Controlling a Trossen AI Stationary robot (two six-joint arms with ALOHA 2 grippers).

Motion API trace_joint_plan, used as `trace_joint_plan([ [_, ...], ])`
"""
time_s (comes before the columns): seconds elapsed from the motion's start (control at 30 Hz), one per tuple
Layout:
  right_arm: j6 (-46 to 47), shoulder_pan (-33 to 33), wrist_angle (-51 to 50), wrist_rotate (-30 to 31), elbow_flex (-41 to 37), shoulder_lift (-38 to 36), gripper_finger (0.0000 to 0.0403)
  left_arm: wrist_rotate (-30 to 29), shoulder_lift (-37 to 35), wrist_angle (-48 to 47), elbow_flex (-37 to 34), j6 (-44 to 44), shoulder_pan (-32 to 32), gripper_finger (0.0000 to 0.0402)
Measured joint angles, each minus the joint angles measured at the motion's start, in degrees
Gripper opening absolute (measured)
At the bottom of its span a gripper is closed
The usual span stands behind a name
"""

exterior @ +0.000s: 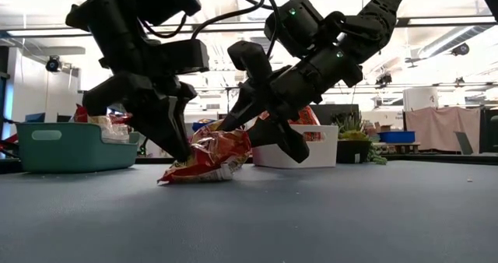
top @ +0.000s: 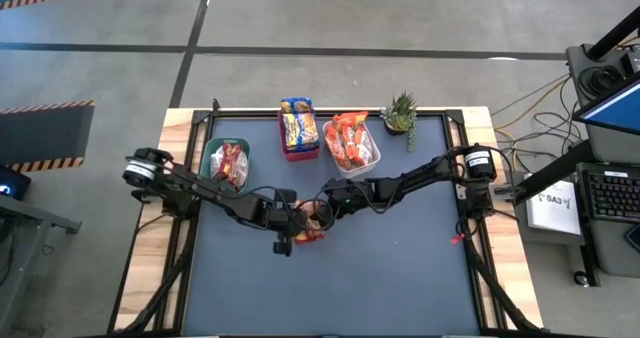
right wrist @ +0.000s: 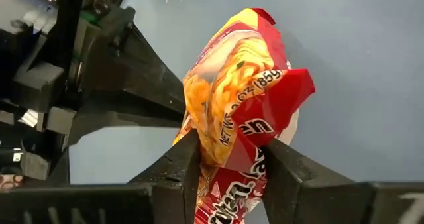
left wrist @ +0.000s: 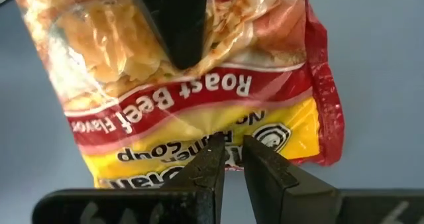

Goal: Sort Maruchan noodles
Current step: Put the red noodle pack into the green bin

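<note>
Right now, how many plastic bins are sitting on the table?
3, in a row along the table's far edge: a green bin on the left, a red bin in the middle, a white bin on the right. All hold noodle packets.

Bins [top: 299, 128] behind; open mat [top: 400, 268] forward.
</note>
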Motion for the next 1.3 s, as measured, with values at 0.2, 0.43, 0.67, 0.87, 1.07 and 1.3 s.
trace_joint_plan([
  [0.2,-1.3,-0.1,-0.2,-0.2,0.0,-0.2,0.0108,-1.0,-2.6,-4.3,0.0,-2.9,-0.1,0.0038],
  [0.43,-2.4,-0.1,-0.1,0.2,0.0,-0.3,0.0107,-1.7,-6.5,-5.9,0.0,-4.8,-1.3,0.0038],
  [0.67,-2.5,-0.1,0.0,0.5,0.0,-0.3,0.0107,-9.9,-11.0,-6.3,0.0,-4.6,-5.2,0.0038],
  [0.87,-3.0,-0.1,0.0,0.9,0.0,-0.3,0.01,-16.0,-16.1,-5.5,-1.5,-4.5,-9.6,0.0038],
  [1.07,-4.3,-0.1,1.3,1.1,-0.1,-0.3,0.01,-23.8,-23.3,-0.3,-6.4,-2.7,-14.5,0.0038],
  [1.3,-6.1,-0.1,5.5,1.4,-0.1,-0.3,0.01,-36.2,-32.3,4.0,-10.5,-2.9,-17.3,0.0038],
])
